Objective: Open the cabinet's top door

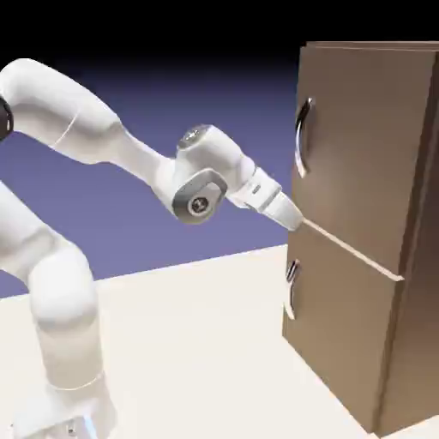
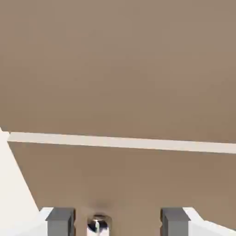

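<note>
The gripper point(image 1: 302, 223) points at the front of the cabinet point(image 1: 364, 257), its tip at the seam between the two doors. In the exterior view the fingers themselves are too small to make out against the wood. In the hand view both grey fingertips point(image 2: 60, 221) stand well apart with nothing between them but a small silver object point(image 2: 97, 225), cut off by the lower edge — the jaws are open and hold nothing.

The top door point(image 1: 360, 146) lies above and just ahead of the gripper; its long curved handle point(image 1: 302, 137) is above the tip, apart from it. The lower door point(image 1: 339, 330) and its smaller handle point(image 1: 291, 290) lie below. The cabinet's right side and bottom corner run out of the exterior view.

The hand view is almost filled by brown wood — a pale strip point(image 2: 124, 142) crosses it from side to side.

The cabinet stands on a pale cream table point(image 1: 206, 343). Behind is a plain blue-violet backdrop point(image 1: 197, 86), darkening toward the top.
</note>
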